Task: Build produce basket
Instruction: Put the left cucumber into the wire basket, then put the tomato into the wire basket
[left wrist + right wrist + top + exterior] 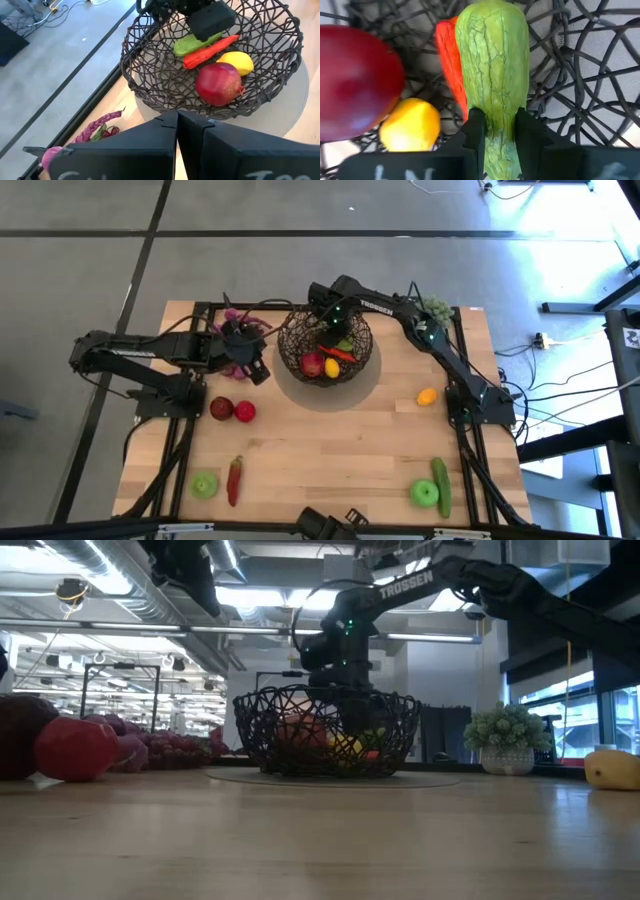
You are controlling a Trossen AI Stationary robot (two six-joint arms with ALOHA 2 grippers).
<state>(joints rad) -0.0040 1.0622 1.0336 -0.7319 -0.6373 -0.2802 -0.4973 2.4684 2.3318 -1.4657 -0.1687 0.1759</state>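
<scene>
Your left gripper (243, 360), fingers pressed together and empty, waits beside the purple grapes (243, 323), left of the basket (300, 330). The red apples (233, 410), chilli (234, 480) and a green apple (204, 484) lie loose nearby. Over the basket, your right gripper (495, 131) pinches a green cucumber (495, 65) above the carrot (450, 60), lemon (411, 126) and a red fruit (355, 80). Next: spread the fingers and lift clear. Whether the cucumber already rests on the mesh is hard to judge.
</scene>
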